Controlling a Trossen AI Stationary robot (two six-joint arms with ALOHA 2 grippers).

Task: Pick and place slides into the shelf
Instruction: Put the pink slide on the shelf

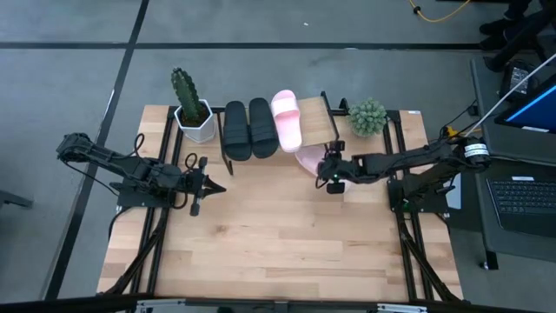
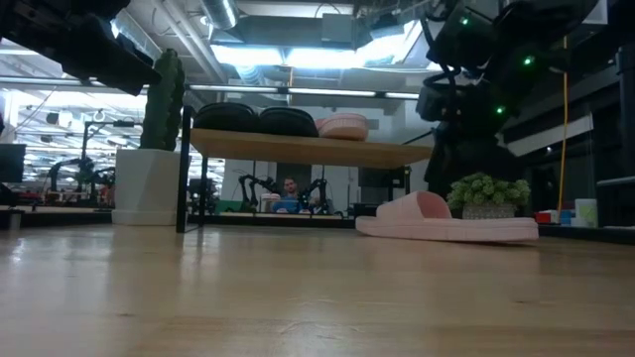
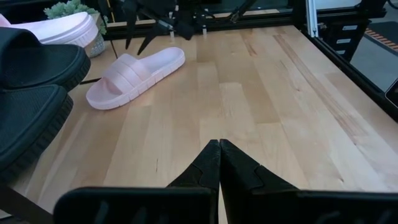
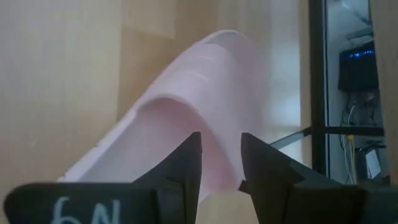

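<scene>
**Over the last pink slide**

From above, you see the right gripper [image 1: 331, 174] just over the loose pink slide [image 1: 307, 158] beside the shelf [image 1: 320, 122]; three slides sit on top.

Low view: that slide [image 2: 446, 220] lies flat on the table.

Left wrist: left gripper [image 3: 219, 163] pressed together, slide [image 3: 134, 76] well ahead.

Right wrist: fingers [image 4: 186, 163] slightly spread, slide's strap [image 4: 186, 106] just beyond them.

The dark left arm's two-finger gripper [image 1: 211, 187] points toward three o'clock, fingers pressed together. The dark right arm's gripper [image 1: 323, 168] points toward nine o'clock, fingers slightly parted.
</scene>
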